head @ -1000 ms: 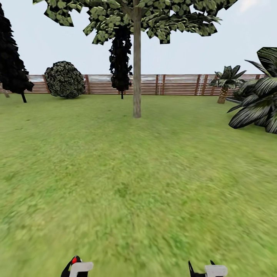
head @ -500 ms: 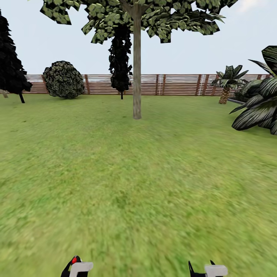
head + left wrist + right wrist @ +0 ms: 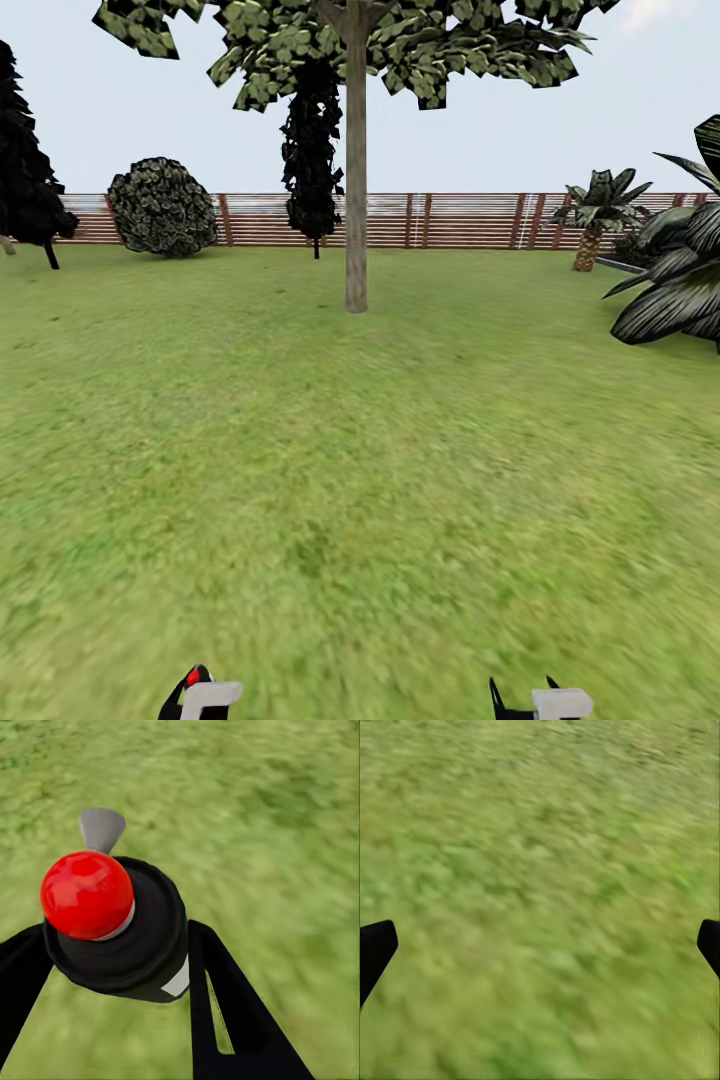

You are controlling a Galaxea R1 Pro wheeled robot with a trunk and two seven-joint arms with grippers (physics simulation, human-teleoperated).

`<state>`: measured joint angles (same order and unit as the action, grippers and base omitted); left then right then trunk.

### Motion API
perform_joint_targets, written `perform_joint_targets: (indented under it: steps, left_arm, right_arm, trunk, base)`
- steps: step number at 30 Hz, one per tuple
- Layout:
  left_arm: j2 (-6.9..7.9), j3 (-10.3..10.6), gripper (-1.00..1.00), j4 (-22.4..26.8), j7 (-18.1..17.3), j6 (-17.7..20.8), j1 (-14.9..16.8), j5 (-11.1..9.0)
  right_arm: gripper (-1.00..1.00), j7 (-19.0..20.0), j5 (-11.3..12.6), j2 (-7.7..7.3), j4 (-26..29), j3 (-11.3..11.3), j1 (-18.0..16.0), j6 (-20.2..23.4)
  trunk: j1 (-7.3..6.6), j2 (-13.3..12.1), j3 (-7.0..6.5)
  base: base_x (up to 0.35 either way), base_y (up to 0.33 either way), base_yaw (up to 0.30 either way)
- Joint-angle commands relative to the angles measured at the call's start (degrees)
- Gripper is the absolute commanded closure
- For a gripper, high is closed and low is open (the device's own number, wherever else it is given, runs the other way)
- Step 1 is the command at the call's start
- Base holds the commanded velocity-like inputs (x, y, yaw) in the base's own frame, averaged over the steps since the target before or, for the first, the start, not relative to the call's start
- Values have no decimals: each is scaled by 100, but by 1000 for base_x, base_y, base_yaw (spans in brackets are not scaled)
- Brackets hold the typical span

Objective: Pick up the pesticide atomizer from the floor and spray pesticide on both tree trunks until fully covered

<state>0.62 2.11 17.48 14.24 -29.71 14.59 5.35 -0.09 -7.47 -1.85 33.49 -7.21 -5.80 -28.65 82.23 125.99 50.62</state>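
Already the pesticide atomizer sits between the fingers of the left gripper, which is closed on its black body; the red knob and the grey trigger tab stand clear of the fingers. It looks rigid and smooth, probably light, so the likely trouble is twisting or slipping in the hold rather than crushing. The round body is the right place to hold it, leaving the trigger free. In the head view its red top peeps up at the lower edge.

The right gripper hangs over grass with its fingers spread wide and nothing between them.

Ahead, the floor is open lawn clear close ahead, so there is plenty of room to drive forward. One tree stands straight ahead, well apart from the robot, its pale tree trunk bare low down and reachable from all sides. A big palm crowds the right edge. Farther off are a round bush, a dark cypress and the slatted fence closing the garden.
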Motion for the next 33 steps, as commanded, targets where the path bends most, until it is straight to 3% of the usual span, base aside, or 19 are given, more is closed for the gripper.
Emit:
perform_joint_targets:
  steps: [1,33]
  left_arm:
    - [0,0,100,1,0,0,0,1]
    - [1,0,100,1,0,-1,0,1]
  right_arm:
    - [-100,0,0,0,0,0,0,0]
    - [-100,0,0,0,0,0,0,0]
  trunk:
    - [0,0,0]
    - [0,0,0]
  base:
    - [339,0,0]
    - [339,0,0]
